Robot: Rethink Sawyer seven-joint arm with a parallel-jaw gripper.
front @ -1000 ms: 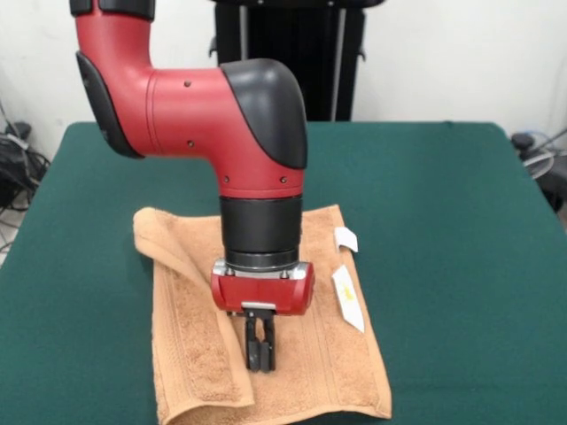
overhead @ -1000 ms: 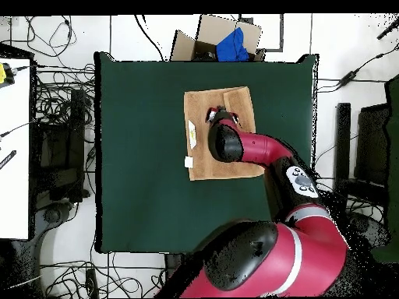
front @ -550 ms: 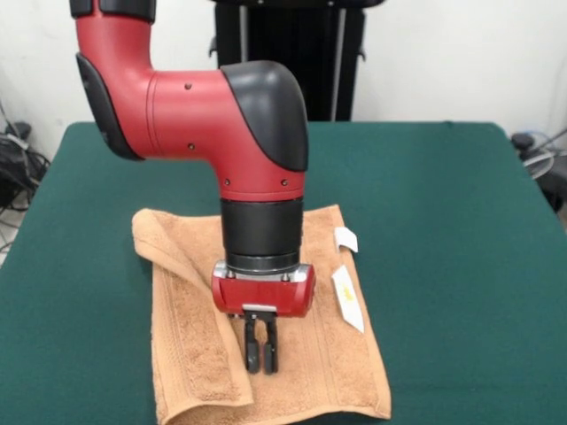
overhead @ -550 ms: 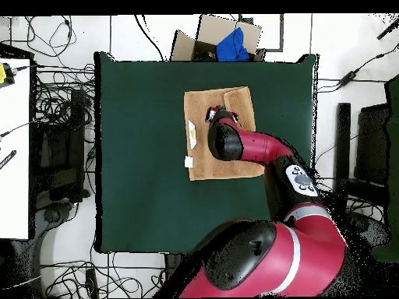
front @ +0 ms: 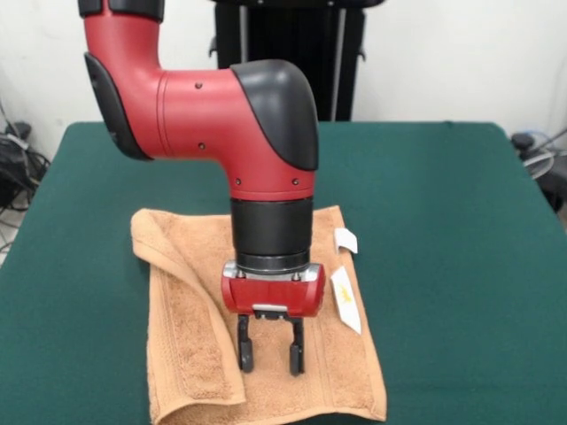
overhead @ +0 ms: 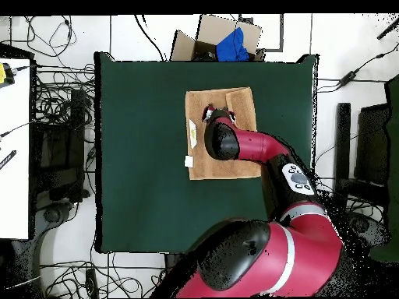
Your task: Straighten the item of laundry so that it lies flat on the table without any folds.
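Item of laundry [front: 266,354]: an orange-tan towel lying on the table [front: 443,221], close to the table edge opposite the robot and roughly midway along that edge. Most of it lies flat. One side strip is folded over onto the towel's upper face, forming a long flap [front: 190,336] that runs from the crumpled corner nearer the robot towards the table edge opposite the robot. The white tags [front: 345,297] lie along the opposite side edge, clear of the fold.

Gripper [front: 269,357]: pointing down at a slant over the towel, fingers [front: 245,354] parted with a clear gap between them, holding nothing. It stands just beside the flap's free edge, on the single-layer side. Whether the tips touch the cloth cannot be told from either view.

Assessment of the step in hand: the flap has yet to be gripped and laid back. To do it well, the jaws should be brought across to straddle the flap's free edge, low enough to catch the upper layer only; pinching both layers would drag the whole towel. A grip near mid-length of the flap appears preferable to one at a corner. Once closed, the edge should be carried outward across the fold line and set down on bare table, low and level, so the crumpled corner opens with it
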